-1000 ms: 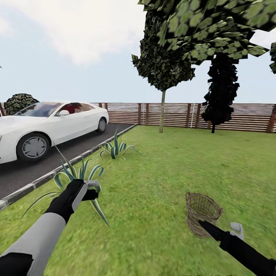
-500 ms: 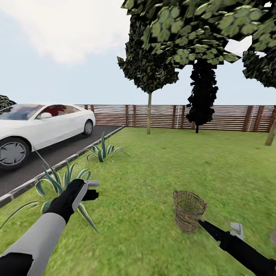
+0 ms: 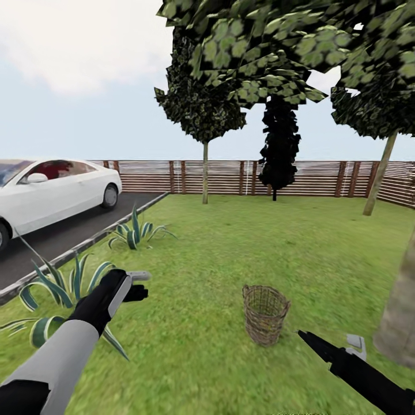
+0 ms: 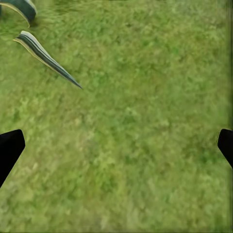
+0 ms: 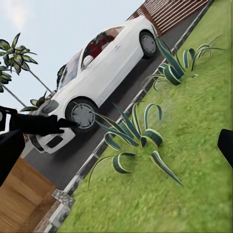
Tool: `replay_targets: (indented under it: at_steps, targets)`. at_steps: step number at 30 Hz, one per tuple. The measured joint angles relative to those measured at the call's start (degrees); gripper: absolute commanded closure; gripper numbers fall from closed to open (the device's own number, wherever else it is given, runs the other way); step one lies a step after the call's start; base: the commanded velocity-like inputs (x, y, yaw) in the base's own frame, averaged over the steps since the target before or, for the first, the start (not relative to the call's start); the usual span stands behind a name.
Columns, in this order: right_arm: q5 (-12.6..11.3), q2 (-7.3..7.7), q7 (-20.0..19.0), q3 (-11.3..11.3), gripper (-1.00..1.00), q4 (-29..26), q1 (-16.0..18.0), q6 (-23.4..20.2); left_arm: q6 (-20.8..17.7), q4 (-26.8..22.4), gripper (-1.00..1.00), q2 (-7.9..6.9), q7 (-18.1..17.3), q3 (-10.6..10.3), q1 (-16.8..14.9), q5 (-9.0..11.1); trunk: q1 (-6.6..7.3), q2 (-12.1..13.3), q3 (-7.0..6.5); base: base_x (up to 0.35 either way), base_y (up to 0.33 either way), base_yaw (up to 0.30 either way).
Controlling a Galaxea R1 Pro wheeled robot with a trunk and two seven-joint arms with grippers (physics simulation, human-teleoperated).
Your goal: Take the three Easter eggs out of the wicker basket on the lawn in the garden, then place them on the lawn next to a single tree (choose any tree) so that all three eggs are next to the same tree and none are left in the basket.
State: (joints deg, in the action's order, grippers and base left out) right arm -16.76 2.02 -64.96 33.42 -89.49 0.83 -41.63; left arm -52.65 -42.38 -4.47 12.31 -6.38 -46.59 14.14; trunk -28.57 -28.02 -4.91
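Both grippers, left point(image 3: 137, 285) and right point(image 3: 331, 349), hung empty with jaws apart (nothing held), short of the basket point(image 3: 264, 314) on the lawn point(image 3: 230, 259), probably readied for reaching the eggs.

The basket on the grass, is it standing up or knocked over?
Standing up. The wicker basket sits on the lawn with its round open rim facing the sky. Whether eggs are inside, cannot tell.

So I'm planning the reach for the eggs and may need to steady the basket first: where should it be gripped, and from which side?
Judging by its pose, grip the basket at its rim from above. It stands upright on the lawn with its mouth open upward, and the thin woven rim suits a pinch. The right end effector is nearer.
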Motion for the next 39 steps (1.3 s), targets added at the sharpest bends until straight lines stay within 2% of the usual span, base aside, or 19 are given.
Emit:
replay_targets:
  at_steps: [39]
  targets:
    - [-0.02, 0.0, -0.07, -0.05, -1.0, 0.01, -0.04, 0.07, 0.0, 0.17, -1.0, 0.02, 0.0, 0.0, -0.04, 0.01, 0.0, 0.0, -2.15, 0.0, 0.0, -0.231]
